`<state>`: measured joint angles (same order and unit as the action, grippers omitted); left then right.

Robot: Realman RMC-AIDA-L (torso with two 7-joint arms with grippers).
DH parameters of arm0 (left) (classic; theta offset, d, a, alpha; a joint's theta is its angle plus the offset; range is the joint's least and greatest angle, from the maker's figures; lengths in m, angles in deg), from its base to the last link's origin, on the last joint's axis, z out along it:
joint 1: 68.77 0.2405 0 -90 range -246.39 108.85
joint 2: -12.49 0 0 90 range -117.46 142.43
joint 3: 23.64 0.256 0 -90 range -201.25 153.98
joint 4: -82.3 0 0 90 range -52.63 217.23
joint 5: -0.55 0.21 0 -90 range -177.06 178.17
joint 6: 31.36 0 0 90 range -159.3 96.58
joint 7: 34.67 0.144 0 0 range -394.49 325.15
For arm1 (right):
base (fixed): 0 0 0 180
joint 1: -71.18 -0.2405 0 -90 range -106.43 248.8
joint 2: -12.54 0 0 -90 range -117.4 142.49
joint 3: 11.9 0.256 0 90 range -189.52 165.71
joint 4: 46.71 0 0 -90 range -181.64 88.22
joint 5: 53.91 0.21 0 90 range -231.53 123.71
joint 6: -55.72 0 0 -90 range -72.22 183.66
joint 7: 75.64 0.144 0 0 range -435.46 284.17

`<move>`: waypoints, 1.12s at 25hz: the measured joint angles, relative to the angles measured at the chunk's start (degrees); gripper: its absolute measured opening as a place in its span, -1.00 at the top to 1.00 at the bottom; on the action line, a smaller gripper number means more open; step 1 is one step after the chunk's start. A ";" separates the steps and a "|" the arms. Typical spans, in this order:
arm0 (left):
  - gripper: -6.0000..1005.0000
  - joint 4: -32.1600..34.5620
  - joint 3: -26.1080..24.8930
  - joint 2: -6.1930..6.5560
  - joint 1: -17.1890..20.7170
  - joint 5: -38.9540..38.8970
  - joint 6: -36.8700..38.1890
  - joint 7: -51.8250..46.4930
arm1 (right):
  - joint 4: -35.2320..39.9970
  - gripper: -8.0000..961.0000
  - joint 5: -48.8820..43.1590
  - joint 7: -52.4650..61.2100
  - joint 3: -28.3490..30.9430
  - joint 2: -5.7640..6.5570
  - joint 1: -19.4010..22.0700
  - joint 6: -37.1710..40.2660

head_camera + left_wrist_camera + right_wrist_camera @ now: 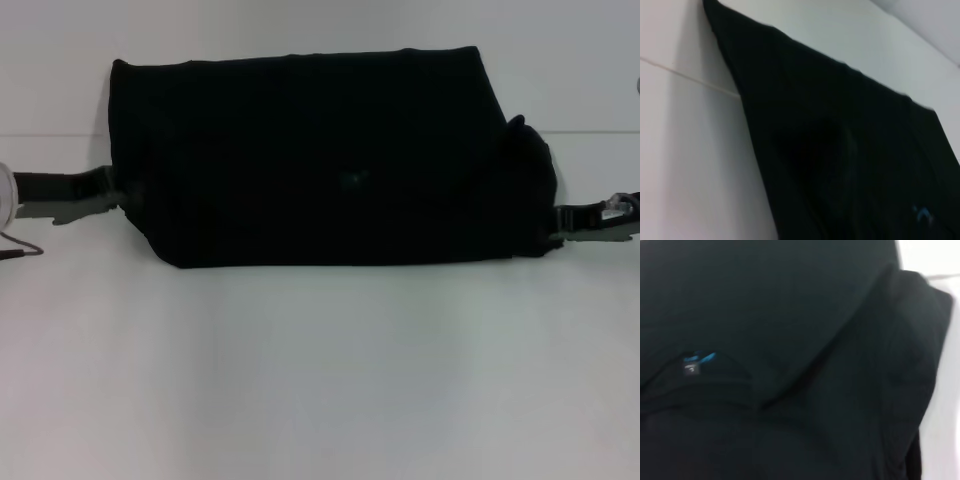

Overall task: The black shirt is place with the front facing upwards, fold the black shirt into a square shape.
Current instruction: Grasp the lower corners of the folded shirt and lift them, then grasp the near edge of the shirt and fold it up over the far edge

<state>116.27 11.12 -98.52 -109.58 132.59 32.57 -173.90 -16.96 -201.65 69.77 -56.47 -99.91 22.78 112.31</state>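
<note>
The left gripper [118, 195], a flat grey and black metal pincer on a dark arm, reaches in from the left side of the head view and meets the left edge of the black shirt [320, 160]. Its fingertips are buried in or behind the cloth, so I cannot tell how far they are spread or whether they pinch the fabric. The right gripper [560, 225], of the same grey and black build, comes in from the right side and meets the shirt's lower right corner, where the cloth bunches into a rounded lump; its fingertips are hidden there too, and their spread and hold cannot be made out.

The black shirt is a large, soft, matt piece of plain black cloth, folded into a wide band with a slanted left side and a fairly straight near edge. Its long axis runs left to right across the white smooth tabletop [320, 380], between the two grippers, in the far half of the surface. A small blue neck label [699, 360] shows in the right wrist view beside the curved collar seam, and as a faint blue fleck [922, 214] in the left wrist view. No front print shows. Folds and layers are hard to separate in the dark cloth.

A thin pale seam line [50, 135] crosses the tabletop behind the shirt.
</note>
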 joint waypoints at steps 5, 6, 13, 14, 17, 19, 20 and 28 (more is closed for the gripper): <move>0.98 2.15 -0.76 1.29 0.81 3.03 9.95 -0.08 | 8.86 0.84 -0.01 0.42 1.09 0.24 3.77 11.69; 0.98 2.68 -0.77 1.52 1.27 3.08 12.19 -0.05 | 10.42 0.84 0.01 0.43 1.78 0.28 4.55 13.72; 0.98 9.43 -0.87 1.93 5.21 5.15 29.31 0.41 | 17.08 0.84 -0.09 -0.23 4.51 1.90 9.93 29.92; 0.98 10.19 -0.93 1.95 5.84 5.45 31.75 0.65 | 17.64 0.84 -0.10 -0.41 4.54 2.22 10.86 32.09; 0.98 11.55 -1.13 1.94 7.57 5.98 38.02 1.74 | 19.07 0.84 -0.06 -1.06 4.55 2.64 13.67 37.83; 0.98 12.31 -1.48 1.65 9.40 6.64 44.14 3.37 | 20.30 0.84 -0.17 -1.70 4.62 2.84 16.07 42.61; 0.98 12.31 -1.48 1.65 9.40 6.64 44.14 3.37 | 20.30 0.84 -0.17 -1.70 4.62 2.84 16.07 42.61; 0.98 12.58 -2.19 0.40 12.18 11.69 52.24 7.25 | 20.66 0.84 -0.37 -4.53 5.94 3.08 19.60 50.21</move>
<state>128.85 8.93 -98.12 -97.40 144.28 84.81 -166.65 3.70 -202.02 65.24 -50.53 -96.82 42.37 162.51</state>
